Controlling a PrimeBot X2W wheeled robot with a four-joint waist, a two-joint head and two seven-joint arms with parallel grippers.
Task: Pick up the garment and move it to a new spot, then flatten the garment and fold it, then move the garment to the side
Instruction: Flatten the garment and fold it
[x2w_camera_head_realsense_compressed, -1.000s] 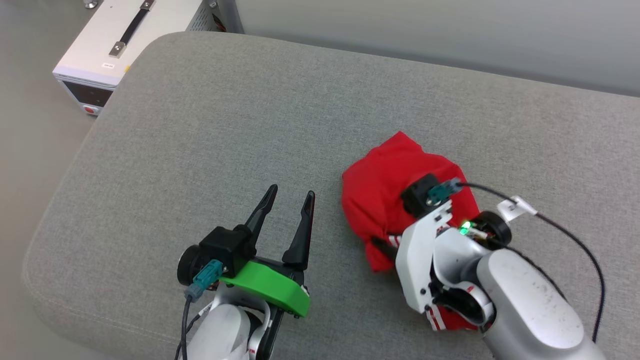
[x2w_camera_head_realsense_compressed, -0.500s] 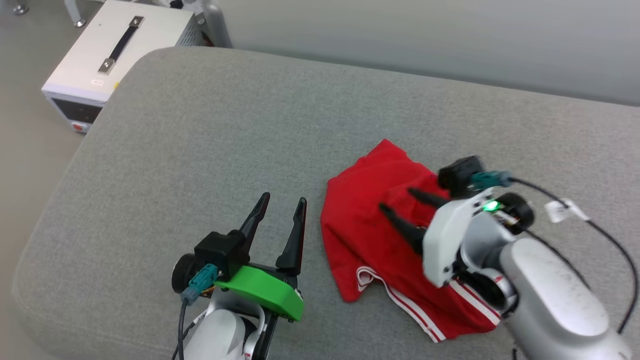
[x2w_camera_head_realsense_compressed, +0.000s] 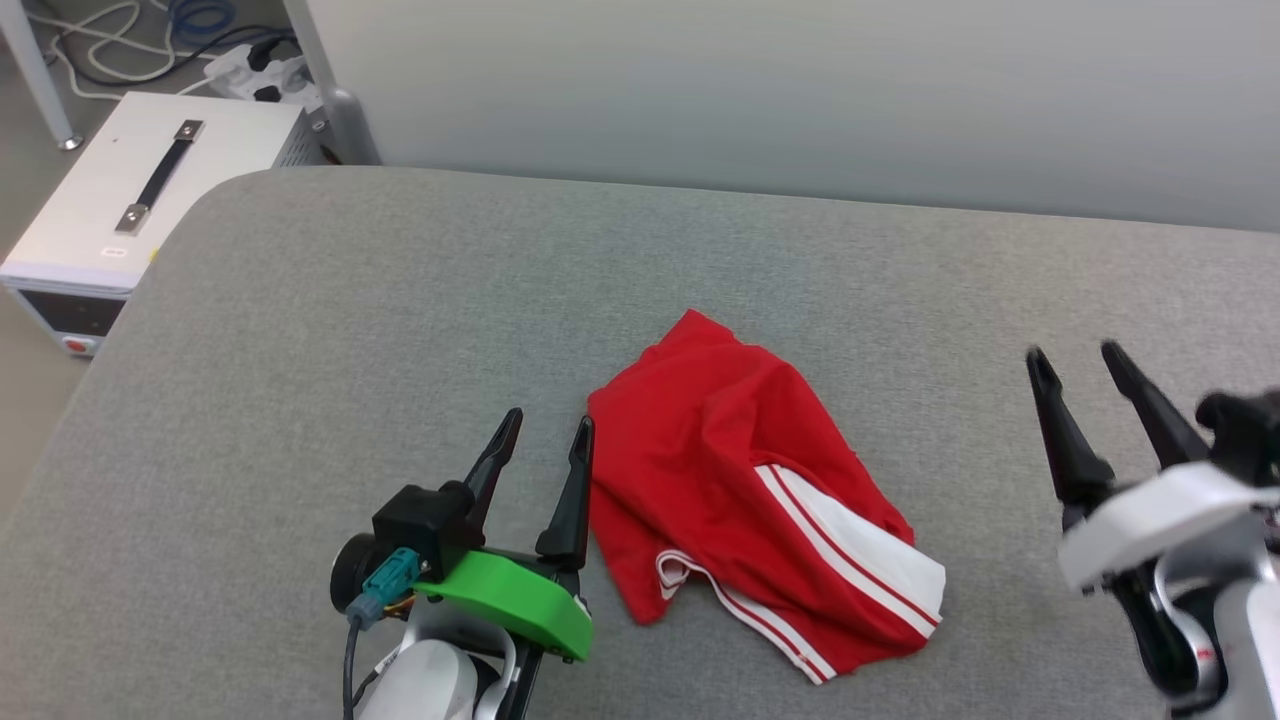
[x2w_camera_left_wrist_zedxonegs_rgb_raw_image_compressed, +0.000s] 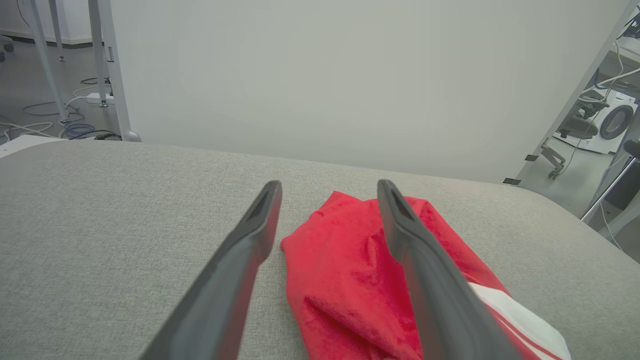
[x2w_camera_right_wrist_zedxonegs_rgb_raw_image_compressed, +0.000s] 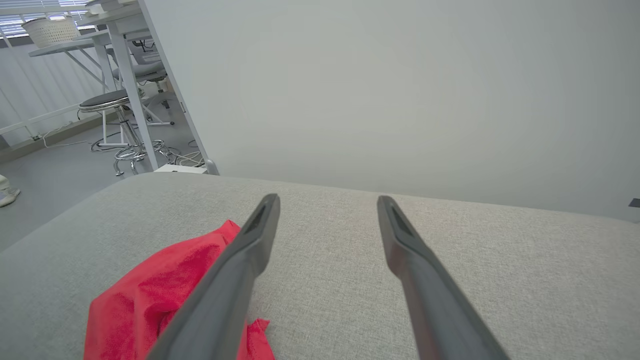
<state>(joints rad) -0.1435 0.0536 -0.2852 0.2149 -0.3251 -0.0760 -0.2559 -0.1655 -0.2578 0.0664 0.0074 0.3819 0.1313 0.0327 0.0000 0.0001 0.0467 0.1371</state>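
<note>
The shirt (x2w_camera_head_realsense_compressed: 745, 480) is lying crumpled on the grey cushion (x2w_camera_head_realsense_compressed: 400, 300), between my two hands. It's just beside my left hand (x2w_camera_head_realsense_compressed: 550, 417), almost brushing that hand's inner finger, and well apart from my right hand (x2w_camera_head_realsense_compressed: 1072, 351). Both hands are spread open with nothing in them, hovering above the cushion. The shirt's long axis runs diagonally: a red pointed corner at the far end, and the white sleeve with striped trim at the near end, toward my right.
</note>
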